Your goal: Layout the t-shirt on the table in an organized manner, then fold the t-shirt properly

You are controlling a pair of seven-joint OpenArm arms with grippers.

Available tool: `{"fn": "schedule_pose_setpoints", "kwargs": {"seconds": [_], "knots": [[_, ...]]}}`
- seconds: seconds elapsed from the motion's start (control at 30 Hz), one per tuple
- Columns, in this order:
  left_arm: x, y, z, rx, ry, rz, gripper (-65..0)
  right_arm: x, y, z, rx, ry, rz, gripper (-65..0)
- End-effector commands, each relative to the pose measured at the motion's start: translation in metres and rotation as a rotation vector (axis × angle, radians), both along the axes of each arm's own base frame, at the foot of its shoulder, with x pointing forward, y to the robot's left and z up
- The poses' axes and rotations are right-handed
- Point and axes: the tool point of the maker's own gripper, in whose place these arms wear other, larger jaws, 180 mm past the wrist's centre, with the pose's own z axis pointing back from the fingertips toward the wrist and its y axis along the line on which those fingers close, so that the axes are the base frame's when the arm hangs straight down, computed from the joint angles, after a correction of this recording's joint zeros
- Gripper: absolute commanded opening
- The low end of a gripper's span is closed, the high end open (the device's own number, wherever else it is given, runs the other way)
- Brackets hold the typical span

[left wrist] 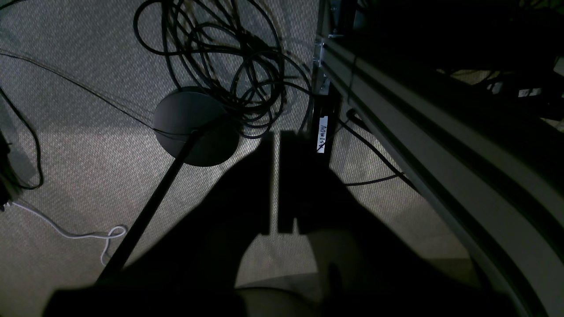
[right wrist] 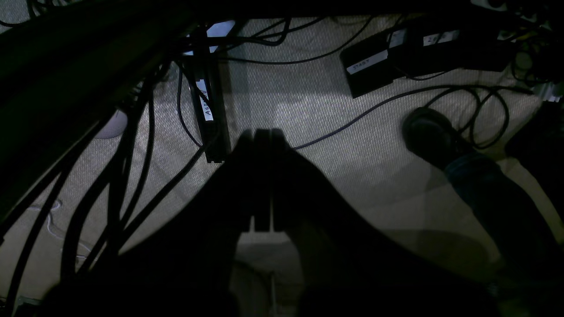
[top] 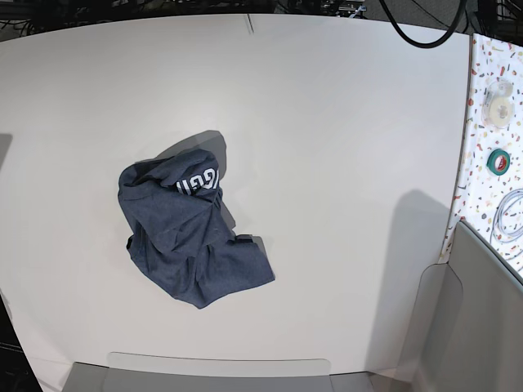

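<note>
None done | we see t-shirt (top: pixel 189 230) crumpled on counter (top: pixel 343 147) | left claw (left wrist: pixel 276 185), right claw (right wrist: pixel 263 180) closed, empty | spreading, folding left

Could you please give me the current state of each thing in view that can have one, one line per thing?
t-shirt: crumpled in a heap on the table, lettering partly showing, not laid out.
table: bare except for the shirt.
left gripper: shut, empty, hanging below table level over the carpet.
right gripper: shut, empty, also hanging over the carpet.
</note>
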Motion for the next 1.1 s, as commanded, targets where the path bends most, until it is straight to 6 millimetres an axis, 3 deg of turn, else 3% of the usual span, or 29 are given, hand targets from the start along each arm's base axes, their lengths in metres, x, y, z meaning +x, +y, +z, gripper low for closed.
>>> {"fn": "schedule_pose_setpoints", "kwargs": {"seconds": [0.0,0.5,0.63,0.77,0.87,0.97,1.07], "knots": [[-0.013,-0.002,0.0,-0.006,0.016,0.008,-65.0,-0.009,0.0,0.001,-0.003,0.002,-0.004,-64.8],[-0.031,0.027,0.017,0.051,-0.095,-0.001,-65.0,-0.067,-0.009,0.023,-0.023,-0.044,-0.011,-64.8],[-0.035,0.055,0.032,0.098,-0.115,-0.025,-65.0,-0.082,-0.012,0.035,-0.031,-0.059,-0.013,-64.8],[-0.025,0.059,0.056,0.11,-0.16,-0.042,-65.0,-0.093,-0.018,0.051,-0.043,-0.09,-0.007,-65.0],[-0.016,0.061,0.083,0.12,-0.206,-0.059,-65.0,-0.098,-0.038,0.069,-0.074,-0.126,0.016,-65.0],[-0.014,0.058,0.112,0.121,-0.238,-0.079,-65.0,-0.095,-0.05,0.089,-0.093,-0.177,0.034,-65.0],[0.0,0.056,0.141,0.124,-0.302,-0.093,-65.0,-0.089,-0.07,0.115,-0.135,-0.233,0.033,-65.0]]}}
